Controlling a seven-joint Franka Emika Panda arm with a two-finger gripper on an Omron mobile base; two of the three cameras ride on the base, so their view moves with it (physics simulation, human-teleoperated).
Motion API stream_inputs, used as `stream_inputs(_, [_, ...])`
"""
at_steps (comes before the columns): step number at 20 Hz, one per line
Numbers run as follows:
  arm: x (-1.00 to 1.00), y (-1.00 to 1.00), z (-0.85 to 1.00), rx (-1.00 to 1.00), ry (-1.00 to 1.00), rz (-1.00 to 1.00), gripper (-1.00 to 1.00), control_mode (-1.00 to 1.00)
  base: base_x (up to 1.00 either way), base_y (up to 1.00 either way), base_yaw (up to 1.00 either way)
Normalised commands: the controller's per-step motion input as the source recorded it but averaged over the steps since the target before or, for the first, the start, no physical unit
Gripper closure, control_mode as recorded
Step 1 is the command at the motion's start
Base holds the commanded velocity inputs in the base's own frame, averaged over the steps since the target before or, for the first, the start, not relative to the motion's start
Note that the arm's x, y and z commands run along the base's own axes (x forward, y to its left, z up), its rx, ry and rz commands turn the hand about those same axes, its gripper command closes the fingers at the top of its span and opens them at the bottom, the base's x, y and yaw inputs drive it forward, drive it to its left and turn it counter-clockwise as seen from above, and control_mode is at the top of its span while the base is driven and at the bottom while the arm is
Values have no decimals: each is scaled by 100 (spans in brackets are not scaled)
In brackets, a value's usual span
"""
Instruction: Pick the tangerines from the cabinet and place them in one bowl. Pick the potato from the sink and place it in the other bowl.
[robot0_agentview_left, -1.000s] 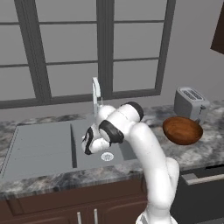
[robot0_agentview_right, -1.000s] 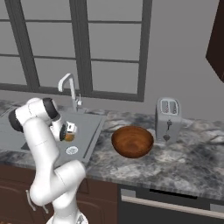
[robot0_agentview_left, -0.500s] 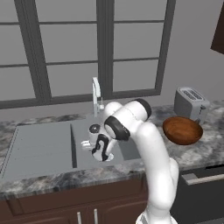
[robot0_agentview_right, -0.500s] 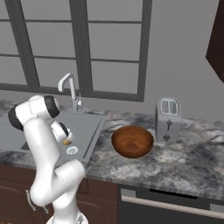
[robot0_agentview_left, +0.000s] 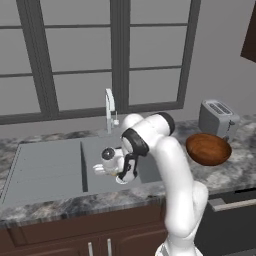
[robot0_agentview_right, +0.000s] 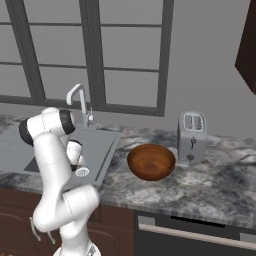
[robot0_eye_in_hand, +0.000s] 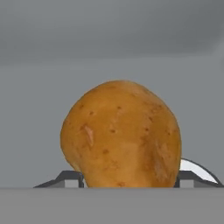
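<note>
1. The wide grey recessed sink (robot0_agentview_left: 60, 165) is set in the speckled stone counter (robot0_agentview_right: 210, 185), under a slim chrome tap (robot0_agentview_left: 109, 107).
2. The white arm bends down into the basin, its gripper (robot0_agentview_left: 114, 171) low over the sink floor.
3. A round brown wooden bowl (robot0_agentview_right: 151, 161) waits on the counter, beside a silver toaster (robot0_agentview_right: 192, 134).
4. The rounded tan-brown potato (robot0_eye_in_hand: 121, 135) sits between the dark finger tips (robot0_eye_in_hand: 70, 178), close on each flank; whether the jaws are pinching it, I cannot tell.
5. Likely step: grasping the potato. Next: confirm the grip, lift clear, carry to the bowl.
</note>
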Motion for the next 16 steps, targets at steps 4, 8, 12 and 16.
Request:
stream_inputs(4, [3, -6, -5, -1, -2, 0, 100, -100, 0, 0, 0])
stream_inputs(8, [0, 0, 0, 0, 0, 0, 100, -100, 0, 0, 0])
stream_inputs(12, [-9, 4, 0, 0, 0, 0, 100, -100, 0, 0, 0])
stream_inputs(16, [-83, 14, 60, -5, -17, -6, 100, -100, 0, 0, 0])
